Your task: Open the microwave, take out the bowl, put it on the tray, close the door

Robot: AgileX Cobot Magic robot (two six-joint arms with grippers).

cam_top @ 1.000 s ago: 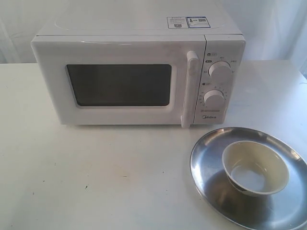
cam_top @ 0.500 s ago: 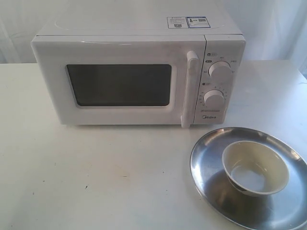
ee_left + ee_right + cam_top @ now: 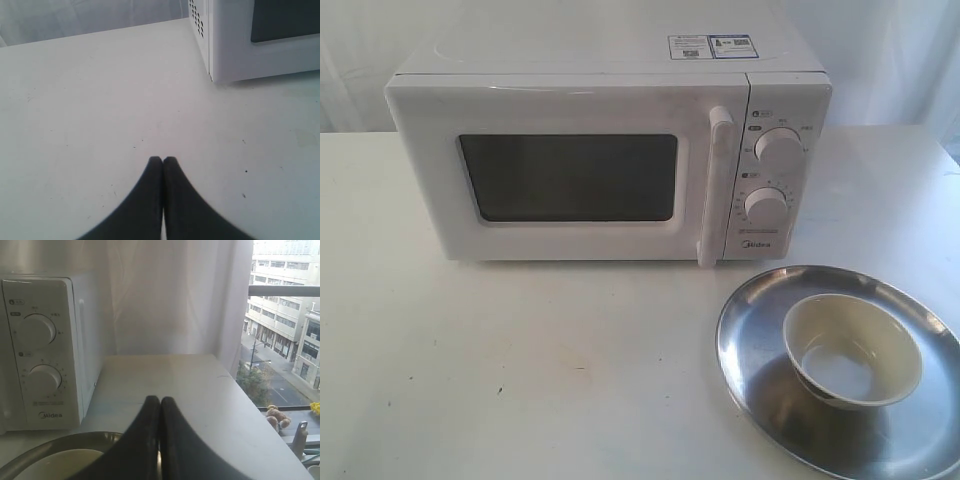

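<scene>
The white microwave (image 3: 610,150) stands at the back of the table, and its door (image 3: 570,178) with the dark window is shut flat. The cream bowl (image 3: 853,350) sits upright inside the steel tray (image 3: 760,330) at the front right. Neither gripper shows in the exterior view. My left gripper (image 3: 163,159) is shut with nothing in it, over bare table near the microwave's corner (image 3: 235,45). My right gripper (image 3: 160,399) is shut and empty, well above the tray's rim (image 3: 55,442) and the bowl (image 3: 60,462), beside the microwave's knobs (image 3: 37,330).
A white table (image 3: 520,370) carries everything. Its right edge (image 3: 250,405) runs beside a window with a curtain (image 3: 175,295). The door's vertical bar handle (image 3: 716,185) stands left of the two knobs (image 3: 778,150).
</scene>
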